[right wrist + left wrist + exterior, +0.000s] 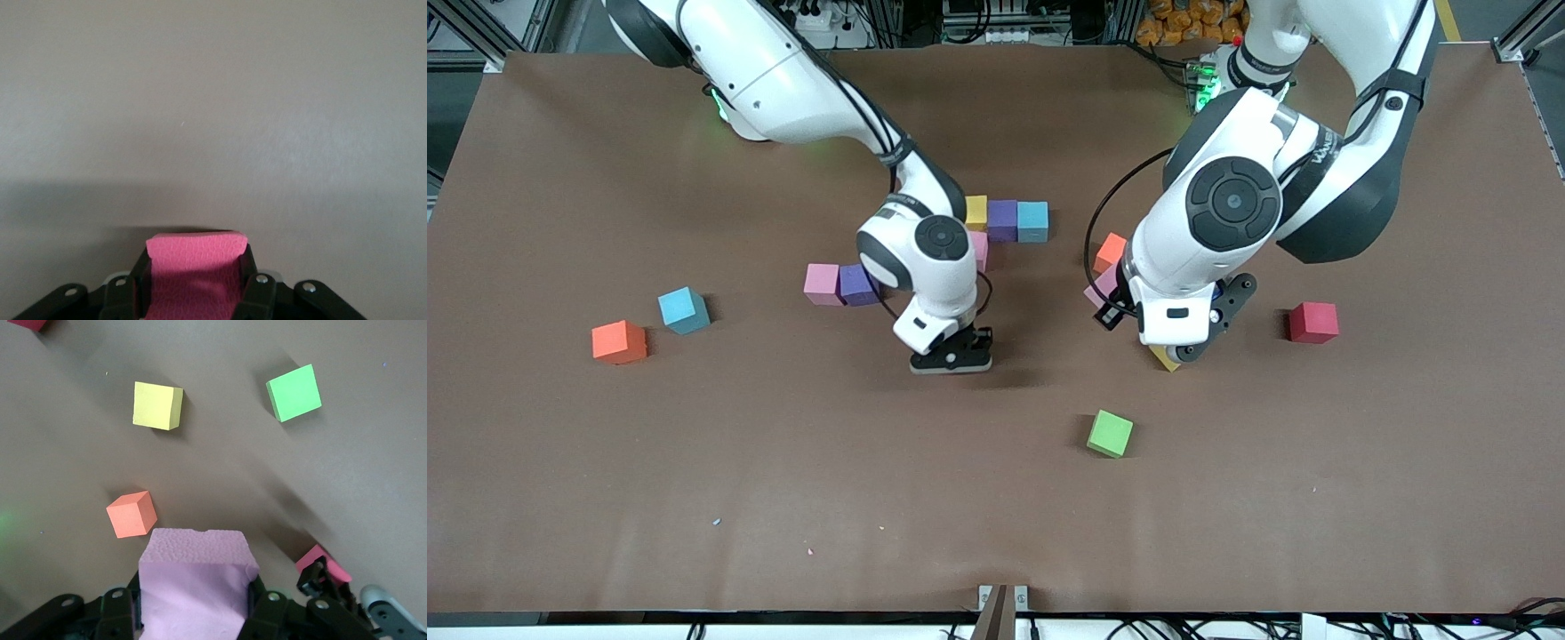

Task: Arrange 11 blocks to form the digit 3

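both arms have their jaws clenched on a pink cube. the right gripper (193,287) grasps a deep pink block (193,267) low over bare surface (694,480), nearer the front camera than the started figure. the left gripper (193,613) holds a paler pink block (193,580) above a loose orange block (131,514) and a yellow block (157,405).

the figure so far is a top row of yellow (976,212), purple (1002,220) and blue (1032,221), and a pink cube (980,251) below it; a loose pink (821,284) and purple (857,284) pair sits apart toward the right arm's end.

the risk i see is the wrists: both hang close around the same cluster, so a careless descent could nudge placed cubes out of line or bring the arms together. soft foam may also cling to a jaw on release and land crooked. the green block (1110,433), red block (1312,322), and the orange (618,342) and blue (683,309) pair lie well apart.
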